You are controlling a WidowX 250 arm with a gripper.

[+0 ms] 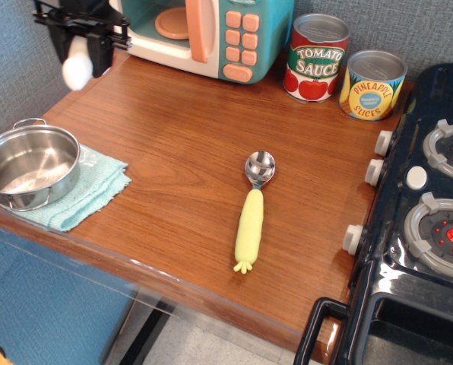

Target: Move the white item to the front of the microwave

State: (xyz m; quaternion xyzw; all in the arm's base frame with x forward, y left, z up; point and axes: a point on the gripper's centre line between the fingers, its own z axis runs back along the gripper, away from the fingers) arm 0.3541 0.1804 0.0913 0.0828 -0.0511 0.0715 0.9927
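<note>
The white item [77,67] is a small smooth white toy hanging from my gripper [80,47] at the top left. The gripper is shut on its upper part and holds it in the air above the table's far left edge. The microwave [211,34] has a teal body, cream frame and salmon-pink handle and buttons. It stands at the back of the table, just right of the gripper, with its door shut.
An empty steel pot [29,166] sits on a teal cloth [90,190] at the front left. A yellow-handled spoon [252,213] lies mid-table. Tomato sauce can [316,57] and pineapple can [372,84] stand at the back. A toy stove [428,213] is at right.
</note>
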